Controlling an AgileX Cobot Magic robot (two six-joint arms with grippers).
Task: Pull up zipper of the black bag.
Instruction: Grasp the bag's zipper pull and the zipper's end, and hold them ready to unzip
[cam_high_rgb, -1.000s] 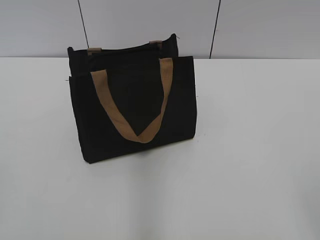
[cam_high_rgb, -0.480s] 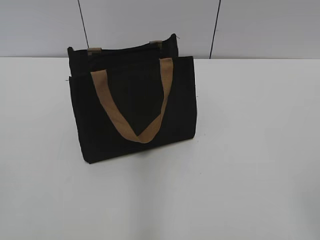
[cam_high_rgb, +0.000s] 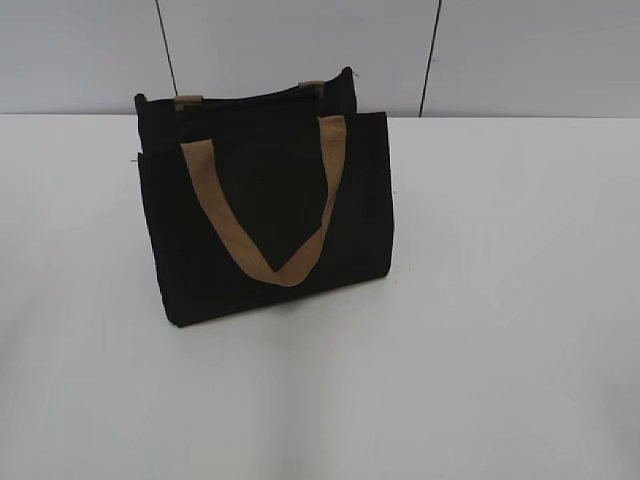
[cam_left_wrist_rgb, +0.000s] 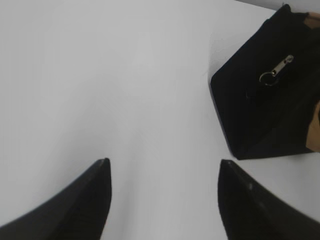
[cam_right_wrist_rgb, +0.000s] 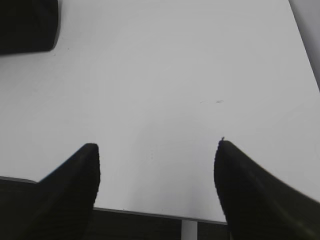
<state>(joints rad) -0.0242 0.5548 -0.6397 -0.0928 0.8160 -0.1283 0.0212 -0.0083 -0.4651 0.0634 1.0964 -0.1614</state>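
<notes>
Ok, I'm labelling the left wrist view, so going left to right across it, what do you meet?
Left finger of the left gripper at the bottom, then bare white table, then the gripper's right finger, then the black bag with the zipper's silvery pull tab, then a sliver of tan strap at the right edge.

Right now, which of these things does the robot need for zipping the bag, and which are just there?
Needed:
black bag
zipper pull, hanging at the bag's end
left claw, open
right claw, open

Just there:
white table
tan handles
</notes>
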